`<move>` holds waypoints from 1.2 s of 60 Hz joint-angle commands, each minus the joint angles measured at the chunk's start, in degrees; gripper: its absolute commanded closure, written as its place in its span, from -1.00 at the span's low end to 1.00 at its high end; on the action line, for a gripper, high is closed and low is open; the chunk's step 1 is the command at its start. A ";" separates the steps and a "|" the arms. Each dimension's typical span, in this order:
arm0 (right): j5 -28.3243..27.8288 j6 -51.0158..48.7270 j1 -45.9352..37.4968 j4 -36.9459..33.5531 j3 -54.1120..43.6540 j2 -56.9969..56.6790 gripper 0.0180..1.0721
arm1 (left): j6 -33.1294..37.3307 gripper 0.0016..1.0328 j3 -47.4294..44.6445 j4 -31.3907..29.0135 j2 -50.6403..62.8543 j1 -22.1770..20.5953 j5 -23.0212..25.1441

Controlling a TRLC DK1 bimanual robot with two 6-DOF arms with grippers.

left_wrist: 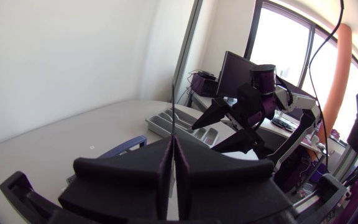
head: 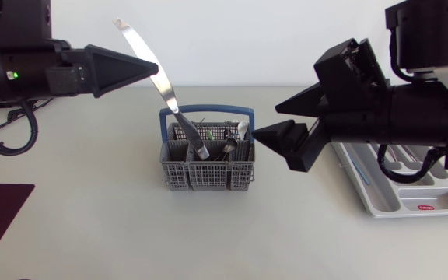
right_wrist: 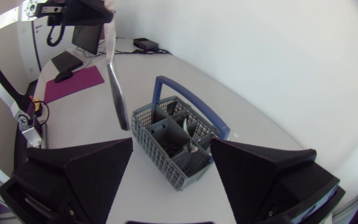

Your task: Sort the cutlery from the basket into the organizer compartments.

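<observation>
**Item: knife [head: 168,97], lifted.** Held in the left gripper [head: 152,68], whose two fingers are pressed together on the flat of the blade. The long axis runs on a slant. The blade end points up and away, and the handle end hangs down toward the basket [head: 206,175] and overlaps its rim in the head view. Whether it has cleared the basket cannot be told from there.

**Item: basket.** Grey mesh with a blue handle, standing on the table [head: 92,233] between the two arms. More cutlery [head: 228,146] stands in its compartments.

**Item: organizer [head: 379,204].** Pale tray at the right side of the table, well apart from the basket and partly covered by the right arm. Some pieces already lie in its slots.

**Item: right gripper [head: 265,119].** Fingers spread wide with nothing between them, just beside the basket's right side.

**Governing relation.** From the held knife, the organizer lies off to the right, beyond the basket and beyond the right arm. The right arm is much the nearer to the tray, while the left arm would have to cross the middle to reach it. The knife will probably also need levelling to lie along a slot.

**View notes.**
- The left wrist view shows the knife edge-on as a thin line pinched between its fingers, which confirms the grip. The organizer and the right arm lie ahead.
- The right wrist view shows the basket ahead between its spread fingers, and the knife hanging clear beside and above the basket.
- Only the head view shows the knife's full length and slant.
</observation>
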 commanded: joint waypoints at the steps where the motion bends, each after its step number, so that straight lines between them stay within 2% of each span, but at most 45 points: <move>1: -2.68 1.27 -0.32 -0.56 -0.63 -0.44 -0.71 | -2.42 0.93 2.47 -0.16 2.45 -1.44 2.08; 14: -10.50 1.19 -0.24 0.49 -3.61 0.35 -0.71 | -5.15 0.93 4.14 -0.69 8.08 -4.60 7.09; 23: -14.37 0.75 -0.15 1.02 -5.28 0.70 -0.70 | -6.03 0.93 5.38 -0.69 11.07 -7.68 8.14; 38: -19.82 0.22 -0.06 1.37 -7.39 0.62 -0.69 | -8.84 0.94 8.63 -0.69 13.97 -10.23 9.64; 57: -25.53 0.04 -0.41 1.29 -8.45 -0.35 -0.11 | -11.04 0.94 9.68 -0.77 15.02 -11.02 12.98; 59: -25.62 0.04 -0.24 1.29 -8.45 -0.70 0.03 | -11.30 0.94 9.59 -0.95 15.02 -10.93 13.94; 72: -25.80 0.57 0.29 0.93 -8.10 -0.70 0.57 | -11.39 0.94 8.80 -1.83 14.41 -10.84 15.35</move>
